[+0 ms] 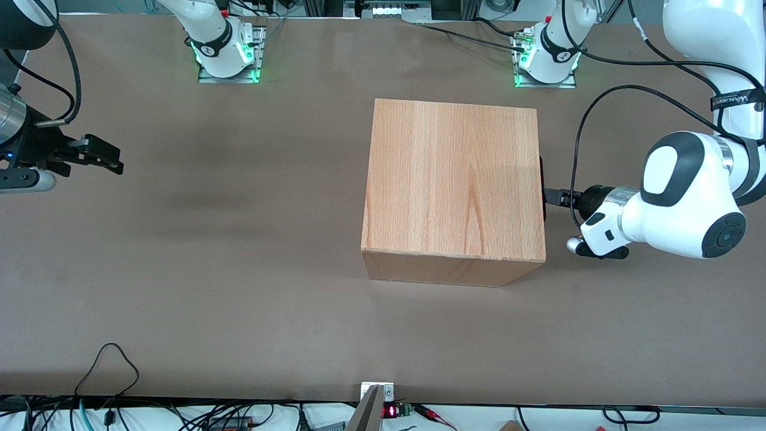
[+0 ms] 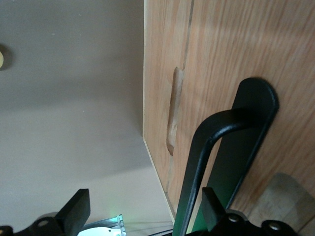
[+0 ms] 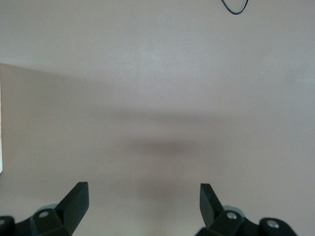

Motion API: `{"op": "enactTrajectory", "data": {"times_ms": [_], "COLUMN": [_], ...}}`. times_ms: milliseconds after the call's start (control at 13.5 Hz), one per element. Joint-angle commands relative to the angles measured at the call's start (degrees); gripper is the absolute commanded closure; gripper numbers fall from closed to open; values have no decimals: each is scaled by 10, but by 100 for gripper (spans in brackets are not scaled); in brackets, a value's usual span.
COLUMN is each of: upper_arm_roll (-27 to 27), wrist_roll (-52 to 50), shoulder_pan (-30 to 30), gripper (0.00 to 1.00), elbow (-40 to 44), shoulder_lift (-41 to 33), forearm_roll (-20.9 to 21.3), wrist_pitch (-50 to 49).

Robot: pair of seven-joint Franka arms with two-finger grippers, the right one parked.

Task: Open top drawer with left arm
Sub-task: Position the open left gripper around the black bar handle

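top drawer [image 2: 275, 73] front hidden in front view, gripper [image 1: 549, 196] tips partly hidden by wooden box [image 1: 453, 182]

The white-shelled left arm [image 1: 688, 197] with dark-grey round joint caps lies low and level, its silver wrist [image 1: 619, 194] turned toward the light-wood box [image 1: 455, 185], and its black two-finger gripper [image 2: 142, 211] is spread wide right at the box's handle face.

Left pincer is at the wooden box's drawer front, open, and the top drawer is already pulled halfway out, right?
Not quite. The left pincer is open at the handle, but the top drawer is not pulled out. The front view shows nothing protruding from the wooden box; the left wrist view shows the front flush.
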Motion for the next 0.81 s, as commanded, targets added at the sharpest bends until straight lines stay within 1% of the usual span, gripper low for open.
{"op": "enactTrajectory", "data": {"times_ms": [0,739], "upper_arm_roll": [0,2], "wrist_roll": [9,36], "shoulder_pan": [1,2], "gripper": [0,0], "elbow": [5,7], "shoulder_lift": [5,17], "forearm_roll": [-14,0], "wrist_pitch": [2,28]}}
